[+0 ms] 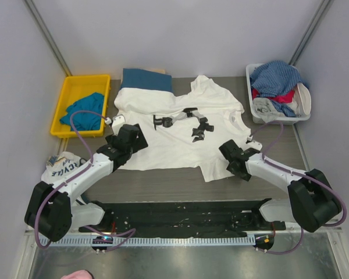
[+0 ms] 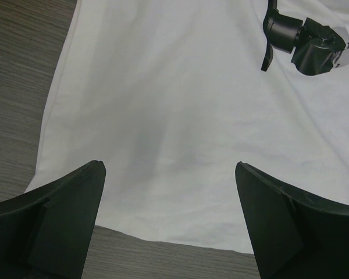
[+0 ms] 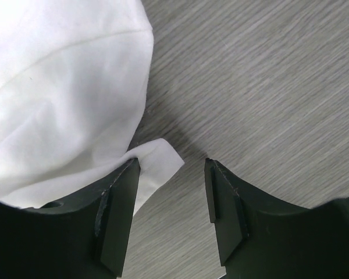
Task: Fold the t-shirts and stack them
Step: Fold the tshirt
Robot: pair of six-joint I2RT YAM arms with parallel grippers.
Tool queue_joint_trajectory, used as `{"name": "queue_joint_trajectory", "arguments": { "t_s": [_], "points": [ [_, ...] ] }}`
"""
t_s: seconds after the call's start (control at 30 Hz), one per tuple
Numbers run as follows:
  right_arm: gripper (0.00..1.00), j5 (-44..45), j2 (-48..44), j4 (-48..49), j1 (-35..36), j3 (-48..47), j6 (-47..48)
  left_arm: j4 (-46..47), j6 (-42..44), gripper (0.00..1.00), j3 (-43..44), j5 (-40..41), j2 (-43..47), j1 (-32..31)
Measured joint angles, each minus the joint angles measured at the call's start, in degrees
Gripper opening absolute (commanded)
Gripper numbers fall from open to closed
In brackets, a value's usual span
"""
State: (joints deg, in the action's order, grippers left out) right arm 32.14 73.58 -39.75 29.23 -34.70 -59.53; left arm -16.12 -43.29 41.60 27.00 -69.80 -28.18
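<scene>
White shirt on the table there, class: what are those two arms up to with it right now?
The white t-shirt lies spread flat on the table, not yet folded. The left gripper hovers wide open over its left hem edge. The right gripper is open at a corner of the shirt's right edge, holding nothing. A dark blue t-shirt lies behind it.

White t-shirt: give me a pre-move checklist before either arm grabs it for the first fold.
1. White t-shirt spread on the table: ok, though its far left part overlaps the blue t-shirt.
2. Left gripper open above the hem: ok.
3. Right gripper open, holding nothing: ok.
4. Right gripper centred on the cloth corner: not ok, the corner lies beside one finger.
5. Fabric smooth under the arms: ok at the left gripper, not ok at the right, where it is rumpled.
</scene>
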Motion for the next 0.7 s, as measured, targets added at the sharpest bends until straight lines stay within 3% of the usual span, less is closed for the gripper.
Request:
{"name": "queue_joint_trajectory", "arguments": {
  "t_s": [0.27,0.5,0.7],
  "points": [
    [0.35,-0.35,2.62,3.15,-0.11,-1.05,2.21,-0.02,0.02,1.00,0.00,0.42,0.00,0.00],
    [0.02,-0.68,3.85,6.75,-0.11,-1.25,3.67,-0.37,0.02,1.00,-0.22,1.03,0.07,0.00],
    [0.01,-0.28,4.02,9.35,-0.59,-0.98,4.07,-3.06,-0.26,1.00,-0.66,1.79,0.94,0.00]
  ]
}}
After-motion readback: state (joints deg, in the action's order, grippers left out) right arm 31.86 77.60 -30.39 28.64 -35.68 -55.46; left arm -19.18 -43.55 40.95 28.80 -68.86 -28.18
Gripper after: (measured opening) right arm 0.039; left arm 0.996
